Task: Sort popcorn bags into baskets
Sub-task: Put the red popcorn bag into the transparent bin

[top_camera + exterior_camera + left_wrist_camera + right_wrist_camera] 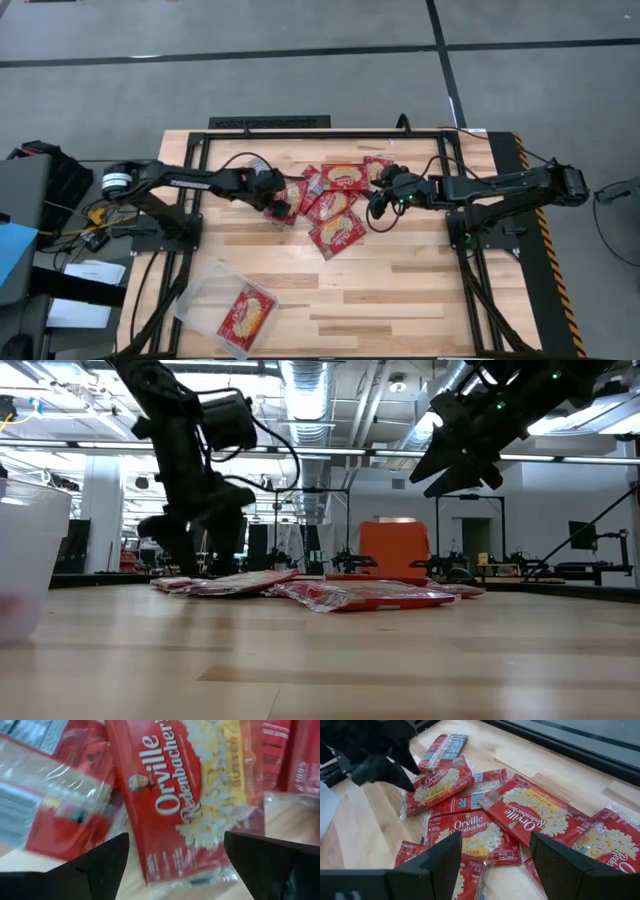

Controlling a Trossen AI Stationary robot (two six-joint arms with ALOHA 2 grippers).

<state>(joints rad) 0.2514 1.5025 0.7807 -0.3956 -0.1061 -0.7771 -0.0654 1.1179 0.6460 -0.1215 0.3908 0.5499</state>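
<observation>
Several red popcorn bags (335, 200) lie in a loose overlapping pile on the wooden table's middle. One more bag (247, 313) lies flat in the clear tray (200, 285) at the near left. My left gripper (279, 207) is open and low at the pile's left edge, its fingers either side of one bag (190, 805), which also shows in the right wrist view (437, 785). My right gripper (380, 197) is open and empty, raised above the pile's right side (455, 465), with bags below it (520, 815). My left gripper comes slanting down from the table's left, its open fingers (100, 865) on either side of the bag's short end (200, 877). The bag lies flat on the table and on its neighbours. I cannot tell whether the fingers touch it.
A black frame (300, 128) runs round the table's far side, and the arm bases stand at left (175, 225) and right (480, 230). Bare wood (400, 290) lies between the pile and the near edge. The tray's wall shows at the low view's left (30, 550).
</observation>
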